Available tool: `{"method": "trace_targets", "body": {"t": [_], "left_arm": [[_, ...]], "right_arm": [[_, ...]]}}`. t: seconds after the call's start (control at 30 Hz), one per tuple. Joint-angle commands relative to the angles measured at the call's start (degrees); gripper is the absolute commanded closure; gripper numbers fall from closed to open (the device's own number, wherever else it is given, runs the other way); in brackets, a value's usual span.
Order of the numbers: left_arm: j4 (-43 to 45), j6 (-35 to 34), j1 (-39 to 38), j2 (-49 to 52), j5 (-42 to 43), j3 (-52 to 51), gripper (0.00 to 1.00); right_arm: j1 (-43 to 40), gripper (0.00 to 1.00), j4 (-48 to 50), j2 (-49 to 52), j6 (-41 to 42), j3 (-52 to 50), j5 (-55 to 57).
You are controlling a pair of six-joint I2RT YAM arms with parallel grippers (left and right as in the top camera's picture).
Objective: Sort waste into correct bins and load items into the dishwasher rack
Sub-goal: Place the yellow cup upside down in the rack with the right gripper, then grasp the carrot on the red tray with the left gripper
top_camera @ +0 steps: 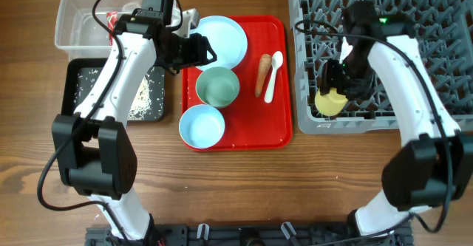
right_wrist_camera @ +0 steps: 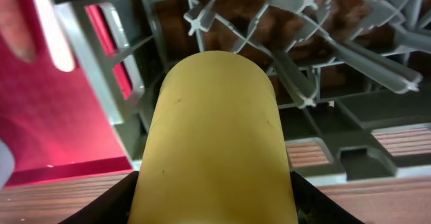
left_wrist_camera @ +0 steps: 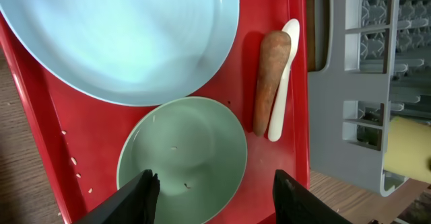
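My right gripper [top_camera: 336, 83] is opening around the yellow cup [right_wrist_camera: 214, 143] over the front left corner of the grey dishwasher rack [top_camera: 443, 61]. My left gripper [left_wrist_camera: 214, 194] is open and empty over the pale green bowl [left_wrist_camera: 182, 158] on the red tray [top_camera: 277, 128]. The light-blue plate [top_camera: 222, 39], light-blue bowl [top_camera: 202, 125], orange carrot [top_camera: 262, 74] and white spoon [top_camera: 272, 74] lie on that tray. The clear tub [top_camera: 74, 17] holds the red wrapper [top_camera: 112, 18]. The black tray [top_camera: 77, 76] holds rice grains [top_camera: 142, 94].
A few rice grains [left_wrist_camera: 71, 162] lie on the red tray's left edge beside the green bowl. The rack's pegs [right_wrist_camera: 296, 76] stand close around the cup. Bare wooden table [top_camera: 244, 187] lies in front of the tray and rack.
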Motion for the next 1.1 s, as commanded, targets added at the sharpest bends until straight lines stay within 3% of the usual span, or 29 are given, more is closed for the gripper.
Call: {"method": "trace_targets", "body": {"t": [0.0,0.1,0.2,0.43,0.57,0.83,1.07], "left_arm": [[-0.04,0.11,-0.15,-1.22,-0.57,0.52,0.45],[-0.04,0.11,-0.37,-1.22,-0.57,0.52,0.45],[-0.02,0.52,-1.33,-1.22,-1.31,0.52,0.44],[3.26,0.55,-11.76,-1.22,-18.08,0.52,0.39],[11.04,3.15,-19.87,-0.59,-28.96,0.52,0.23],[20.98,17.35,-24.37,9.94,-29.07,0.52,0.13],[23.63,17.07,-25.0,15.72,-29.0,0.52,0.13]], "right_arm": [[0.28,0.3,-0.37,2.67,0.63,0.57,1.09],[0.28,0.18,0.5,2.73,0.63,0.57,1.09],[0.28,0.16,1.62,2.71,0.66,0.59,-0.13],[0.28,0.12,2.25,-3.45,0.57,5.95,-0.63],[0.28,0.06,4.63,-9.01,-0.5,7.23,-0.66],[-0.04,0.0,5.27,-9.99,-0.44,7.23,-1.97],[-0.04,0.0,5.68,-9.99,-0.68,7.23,-1.95]]}}
